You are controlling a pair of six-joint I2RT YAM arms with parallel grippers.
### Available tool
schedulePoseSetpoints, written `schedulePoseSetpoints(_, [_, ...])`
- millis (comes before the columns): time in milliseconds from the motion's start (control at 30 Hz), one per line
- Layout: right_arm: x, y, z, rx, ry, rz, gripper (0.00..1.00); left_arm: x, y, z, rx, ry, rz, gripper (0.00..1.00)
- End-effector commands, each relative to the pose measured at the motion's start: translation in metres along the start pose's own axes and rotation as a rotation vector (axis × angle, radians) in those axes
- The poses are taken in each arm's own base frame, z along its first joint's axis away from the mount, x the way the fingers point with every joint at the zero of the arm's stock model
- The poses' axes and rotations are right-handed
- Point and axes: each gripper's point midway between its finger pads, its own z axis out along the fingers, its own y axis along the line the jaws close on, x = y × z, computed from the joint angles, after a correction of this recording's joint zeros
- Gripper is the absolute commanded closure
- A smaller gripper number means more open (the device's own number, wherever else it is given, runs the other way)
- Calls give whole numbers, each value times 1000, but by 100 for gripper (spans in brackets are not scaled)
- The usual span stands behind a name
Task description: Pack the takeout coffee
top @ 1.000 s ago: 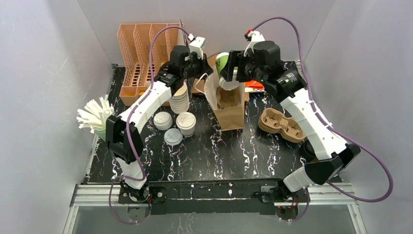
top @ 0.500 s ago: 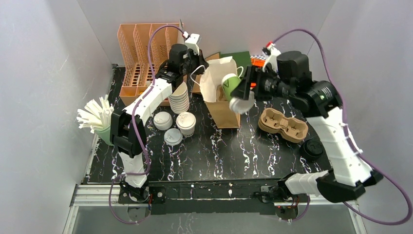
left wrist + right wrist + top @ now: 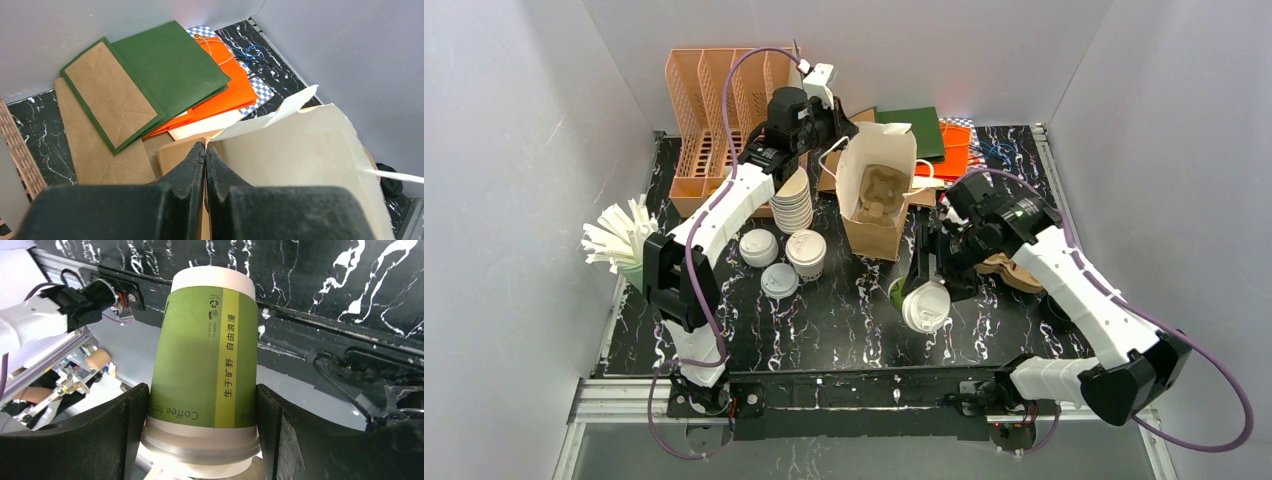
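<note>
A green-walled takeout coffee (image 3: 205, 355) with a white sip lid sits between the fingers of my right gripper (image 3: 202, 432), which is shut on it near the lid. From above, that cup (image 3: 927, 308) hangs low over the table's front middle, lid toward the camera, with the right gripper (image 3: 924, 290) around it. A second capped cup (image 3: 806, 250) stands left of centre. The open brown paper bag (image 3: 874, 235) stands at the back with a pulp cup carrier (image 3: 879, 192) inside. My left gripper (image 3: 205, 150) is shut on the bag's rim (image 3: 300, 165), seen from above as the left gripper (image 3: 827, 125).
A stack of lidless cups (image 3: 793, 205) and two loose lids (image 3: 759, 245) lie left of the bag. An orange organiser (image 3: 719, 110) stands back left and a cup of white stirrers (image 3: 619, 240) at far left. Flat bags (image 3: 165, 65) lie at the back. Another pulp carrier (image 3: 1009, 270) lies under the right arm.
My right gripper has carried the green cup from above the bag's mouth down and toward the table's front. The left gripper has kept hold of the bag's rim.
</note>
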Motion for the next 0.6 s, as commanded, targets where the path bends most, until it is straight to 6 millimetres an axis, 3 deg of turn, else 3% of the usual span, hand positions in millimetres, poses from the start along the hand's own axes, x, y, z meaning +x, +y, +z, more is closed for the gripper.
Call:
schedulePoseSetpoints(0, [7,-14,15,54,55,121,73,-31,-10,-25,-18,-59,40,99])
schedulePoseSetpoints(267, [10,-58,65,104,280,247,71,-21,-9,-28,-25,-22,40,99])
schedulePoseSetpoints(567, [-16,-95,102,168,338,284,66,-16,-9,-26,-21,-16,16,99])
